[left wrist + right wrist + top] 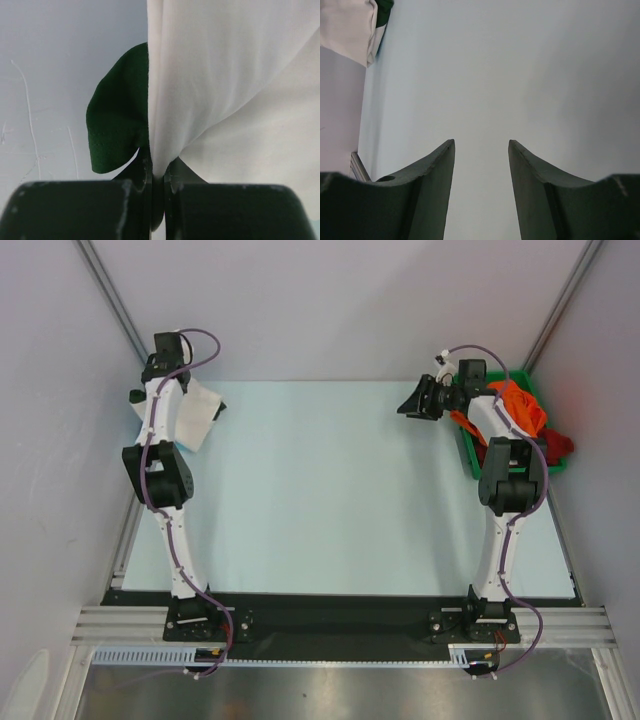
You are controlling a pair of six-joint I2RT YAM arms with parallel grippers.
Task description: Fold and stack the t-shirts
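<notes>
Cream t-shirt (225, 90): smooth, soft cloth falling in broad folds. A dark green sleeve (117, 125) of finer-textured fabric curves out on one side. In the top view the garment is bunched at the far left corner of the table (330, 490), partly hidden by the left arm. Whether it rests on the surface or hangs above it cannot be determined.

Left gripper (157, 167): jaws closed tight, pinching a fold of the cream cloth between the two black fingers.

Right gripper (481, 150): jaws partly open with nothing held. Its curved black fingers (427, 185) are above the pale blue table surface, just beside the green bin (467, 448) at the far right.

Green bin: rigid, rectangular plastic. It holds a crumpled orange t-shirt (520, 405), with a dark red t-shirt (558, 445) at its right edge.
</notes>
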